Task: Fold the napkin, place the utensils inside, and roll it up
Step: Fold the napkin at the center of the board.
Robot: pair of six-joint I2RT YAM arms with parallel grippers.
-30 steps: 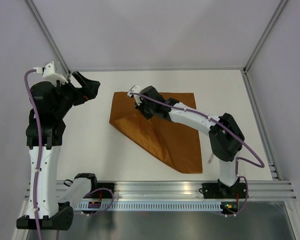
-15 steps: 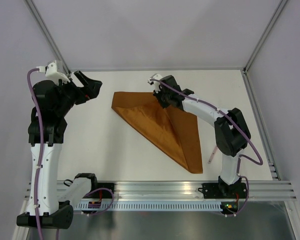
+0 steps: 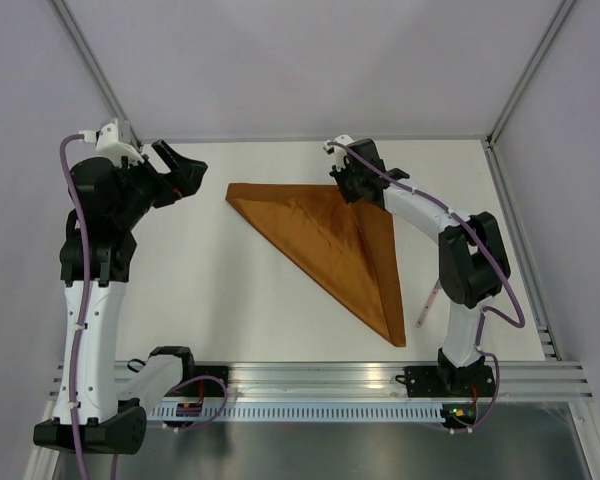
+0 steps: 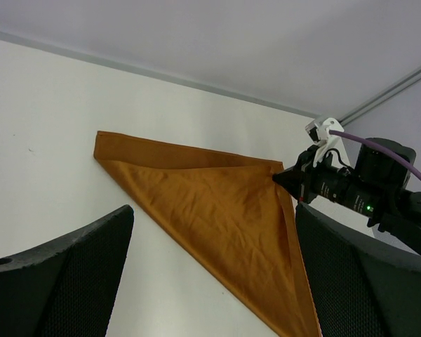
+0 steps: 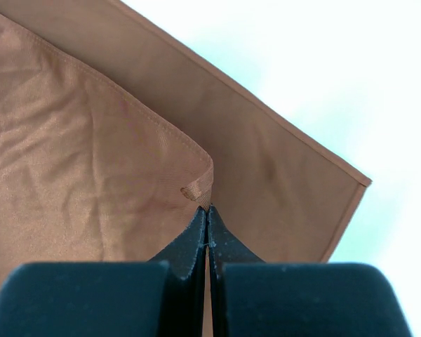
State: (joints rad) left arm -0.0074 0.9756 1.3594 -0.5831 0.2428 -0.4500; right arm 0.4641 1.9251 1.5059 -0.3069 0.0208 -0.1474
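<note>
On the white table (image 3: 210,290) I see 1 napkin (image 3: 330,240), rust-brown, folded into a creased triangle right of centre. My right gripper (image 3: 348,187) is closed tight, pinching the top layer's far corner. My left gripper (image 3: 183,170) hangs spread wide, well apart from the cloth. 1 slim pinkish knife (image 3: 427,304) lies near the napkin's right edge.

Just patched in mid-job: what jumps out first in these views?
The rust-brown cloth napkin lies folded into a triangle right of centre, and the right gripper is shut on the corner of its upper layer at the far end. The left gripper hangs open, raised at the far left. The slim pink-handled knife lies just right of the cloth, outside it.
</note>
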